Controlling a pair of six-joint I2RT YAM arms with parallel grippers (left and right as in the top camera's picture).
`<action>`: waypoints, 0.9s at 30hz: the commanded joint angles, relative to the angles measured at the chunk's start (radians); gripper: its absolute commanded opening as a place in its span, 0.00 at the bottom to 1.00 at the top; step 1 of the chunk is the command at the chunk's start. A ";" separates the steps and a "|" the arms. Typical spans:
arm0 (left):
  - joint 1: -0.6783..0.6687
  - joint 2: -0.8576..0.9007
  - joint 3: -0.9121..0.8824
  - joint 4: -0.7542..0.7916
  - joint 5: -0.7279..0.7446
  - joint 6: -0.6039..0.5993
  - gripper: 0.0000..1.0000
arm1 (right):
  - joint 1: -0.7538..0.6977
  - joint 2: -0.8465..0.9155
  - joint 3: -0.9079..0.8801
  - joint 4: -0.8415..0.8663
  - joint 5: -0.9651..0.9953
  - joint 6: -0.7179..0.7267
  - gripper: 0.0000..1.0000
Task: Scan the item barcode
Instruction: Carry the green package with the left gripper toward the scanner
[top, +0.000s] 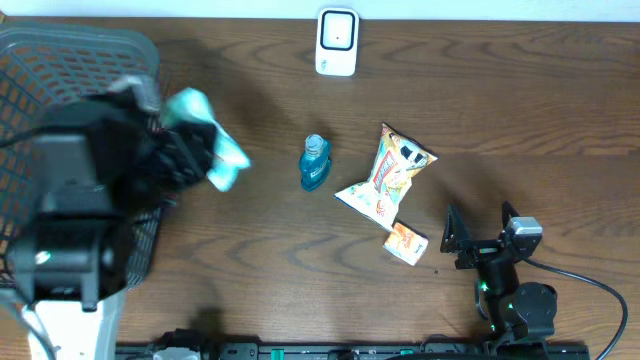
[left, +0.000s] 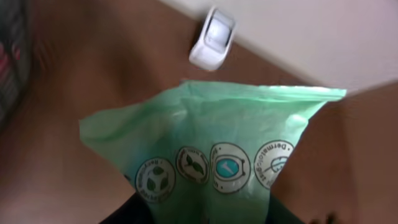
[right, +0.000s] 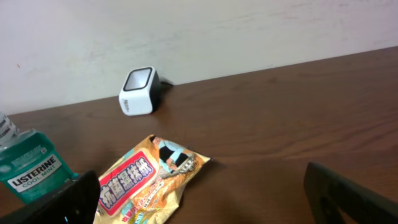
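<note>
Left tool (top: 192, 153): clamped on a green pouch (top: 212, 140), which it holds clear of the tabletop (top: 530, 100), just beside the grey mesh basket (top: 70, 45) at the left end. From the left wrist camera the pouch (left: 217, 143) fills the lower middle of the view. A row of round printed emblems runs across it and its sealed top edge points toward the far wall. No barcode can be made out on the face that shows.

Scanner (top: 337, 42): a small white unit standing upright at the far edge of the tabletop, near the middle. It is well apart from the pouch. In the left wrist view it sits beyond the pouch's top edge, blurred.

Right tool (top: 480, 235): fingers spread wide apart, nothing between them, low over the near right part of the tabletop.

Other items, all lying on the tabletop between the two arms:
- a blue-green mouthwash bottle (top: 314, 163), labelled Listerine in the right wrist view
- a crumpled yellow snack bag (top: 388, 175) to its right
- a small orange packet (top: 406, 243) just beside the bag's near corner, close to the right tool
</note>
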 joint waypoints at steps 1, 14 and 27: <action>-0.125 0.029 -0.034 -0.098 -0.217 -0.037 0.36 | -0.005 -0.006 -0.001 -0.004 -0.002 -0.009 0.99; -0.476 0.059 -0.402 0.142 -0.376 -0.348 0.36 | -0.005 -0.006 -0.001 -0.004 -0.002 -0.009 0.99; -0.745 0.383 -0.552 0.517 -0.538 -0.365 0.36 | -0.005 -0.006 -0.001 -0.004 -0.002 -0.009 0.99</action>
